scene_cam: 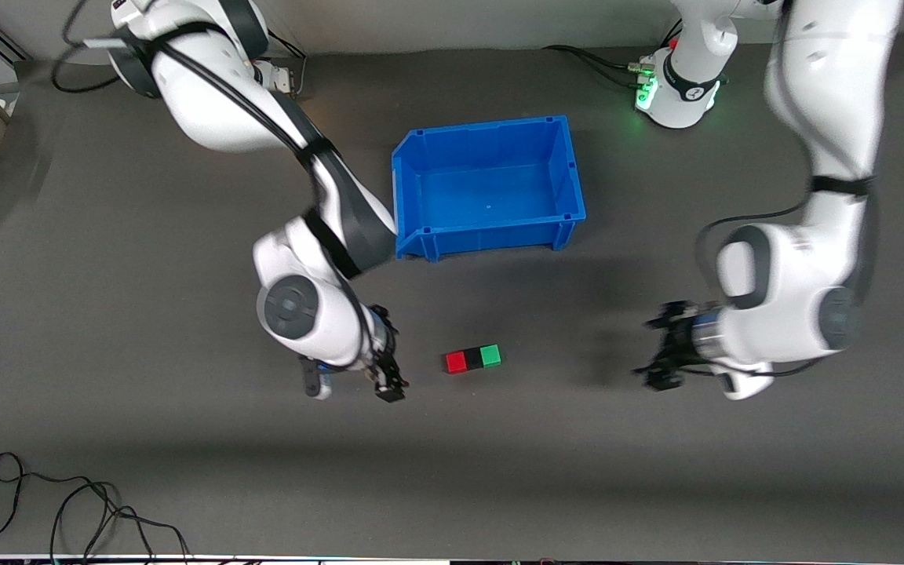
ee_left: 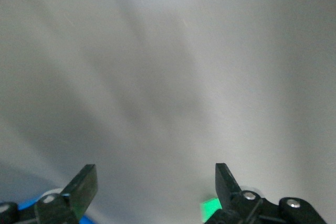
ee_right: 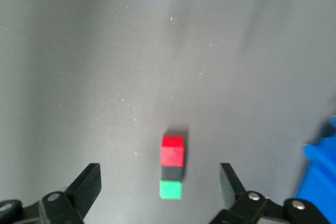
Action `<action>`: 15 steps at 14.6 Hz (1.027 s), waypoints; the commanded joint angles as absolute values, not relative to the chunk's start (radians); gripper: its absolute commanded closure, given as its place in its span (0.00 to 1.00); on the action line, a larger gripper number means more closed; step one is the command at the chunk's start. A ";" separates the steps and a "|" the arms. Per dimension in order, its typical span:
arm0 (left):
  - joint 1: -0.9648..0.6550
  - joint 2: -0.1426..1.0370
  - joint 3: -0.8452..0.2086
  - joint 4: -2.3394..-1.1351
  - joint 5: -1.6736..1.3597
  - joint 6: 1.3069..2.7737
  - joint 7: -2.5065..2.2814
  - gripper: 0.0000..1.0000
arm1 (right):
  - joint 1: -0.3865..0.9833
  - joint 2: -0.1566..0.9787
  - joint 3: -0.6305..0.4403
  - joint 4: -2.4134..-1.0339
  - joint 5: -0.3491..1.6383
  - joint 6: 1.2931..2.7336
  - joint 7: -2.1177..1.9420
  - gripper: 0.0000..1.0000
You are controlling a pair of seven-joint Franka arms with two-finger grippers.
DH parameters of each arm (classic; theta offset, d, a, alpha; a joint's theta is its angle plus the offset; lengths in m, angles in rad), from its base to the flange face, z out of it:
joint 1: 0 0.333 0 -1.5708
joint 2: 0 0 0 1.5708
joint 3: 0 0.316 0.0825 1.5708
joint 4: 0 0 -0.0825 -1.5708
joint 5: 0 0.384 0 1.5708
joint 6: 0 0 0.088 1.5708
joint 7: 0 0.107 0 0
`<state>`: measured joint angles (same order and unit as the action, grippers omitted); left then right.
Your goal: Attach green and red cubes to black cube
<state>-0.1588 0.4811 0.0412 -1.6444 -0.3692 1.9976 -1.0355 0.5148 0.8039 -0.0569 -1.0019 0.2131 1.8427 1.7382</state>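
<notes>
Loose black cables (scene_cam: 67,510) lie on the table (scene_cam: 656,471) at the edge nearest the front camera, toward the right arm's end. Mid-table, three cubes form one touching row: red cube (scene_cam: 456,362), black cube (scene_cam: 473,359) in the middle, green cube (scene_cam: 490,355) toward the left arm's end. In the right wrist view the same row appears, red cube (ee_right: 172,150), black cube (ee_right: 172,172), green cube (ee_right: 170,190). Right gripper (scene_cam: 389,384) hangs beside the row on the red side, fingers (ee_right: 86,184) spread wide and empty. Left gripper (scene_cam: 660,357) moves well apart on the green side, fingers (ee_left: 84,184) likewise parted, holding nothing. Blue bin (scene_cam: 562,169) stands farther from the front camera than the cubes.
</notes>
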 commanded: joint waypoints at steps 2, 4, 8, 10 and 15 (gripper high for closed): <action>-0.028 0.296 0.037 -1.686 -0.210 1.792 -0.682 0.00 | 0.433 0.576 -0.052 -1.124 0.193 1.633 1.501 0.00; 0.011 0.241 0.037 -1.684 -0.164 1.729 -0.530 0.00 | 0.379 0.479 -0.066 -1.160 0.193 1.522 1.328 0.00; 0.034 0.175 0.035 -1.638 -0.132 1.640 -0.470 0.00 | 0.247 0.368 -0.084 -1.167 0.190 1.327 0.940 0.00; 0.032 0.172 0.035 -1.582 -0.120 1.588 -0.445 0.00 | 0.235 0.333 -0.151 -1.183 0.190 1.287 0.733 0.00; 0.032 0.129 0.034 -1.537 -0.063 1.566 -0.029 0.00 | 0.236 0.272 -0.261 -1.249 0.140 1.313 0.263 0.00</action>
<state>0.0287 0.1612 0.0367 -1.5440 -0.0828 1.5916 -0.1355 0.2194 0.3126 -0.2460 -1.1935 0.1841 1.2789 0.3986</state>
